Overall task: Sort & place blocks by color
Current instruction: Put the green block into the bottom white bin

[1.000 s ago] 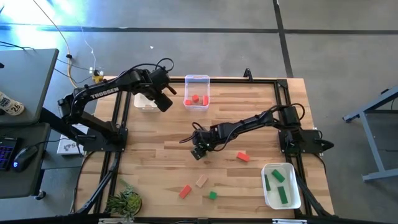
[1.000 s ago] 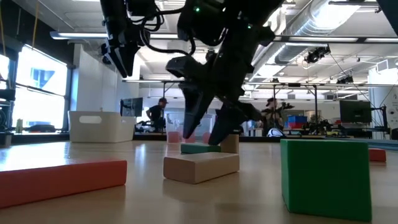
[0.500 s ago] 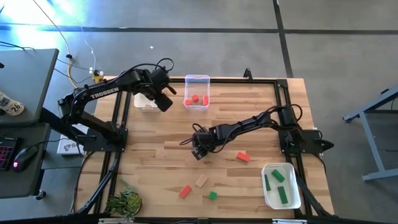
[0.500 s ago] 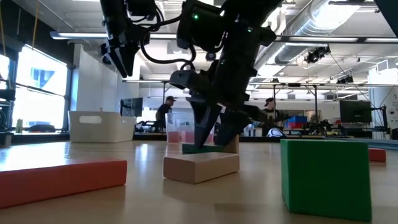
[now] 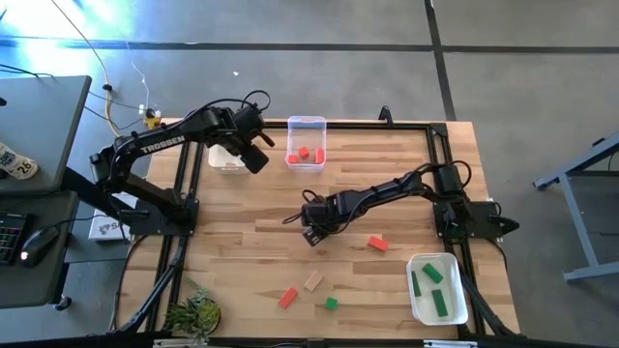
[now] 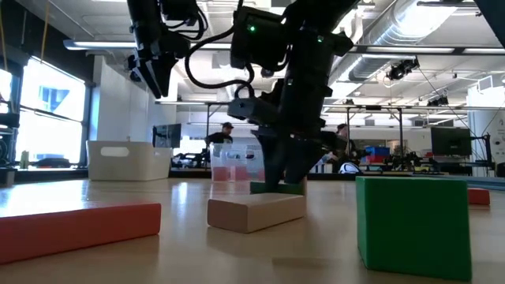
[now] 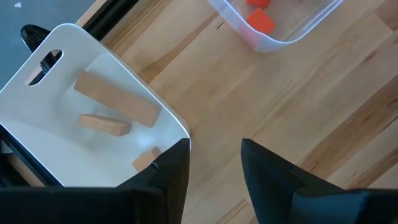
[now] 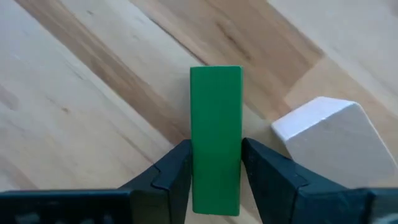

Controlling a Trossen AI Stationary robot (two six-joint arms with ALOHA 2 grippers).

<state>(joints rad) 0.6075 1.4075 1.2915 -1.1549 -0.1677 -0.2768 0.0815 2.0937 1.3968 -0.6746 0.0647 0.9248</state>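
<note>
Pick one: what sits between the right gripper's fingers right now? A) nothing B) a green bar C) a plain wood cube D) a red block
B: in the right wrist view the right gripper has its two fingers against both long sides of the green bar, which lies on the table, with a plain wood block just beside it.

The right gripper [image 5: 311,235] is down at mid-table, arm stretched low, fingers [image 8: 173,171] apparently pressing a green bar [image 8: 215,137]. The left gripper [image 5: 257,160] hangs raised near the far edge, part-open.
</note>
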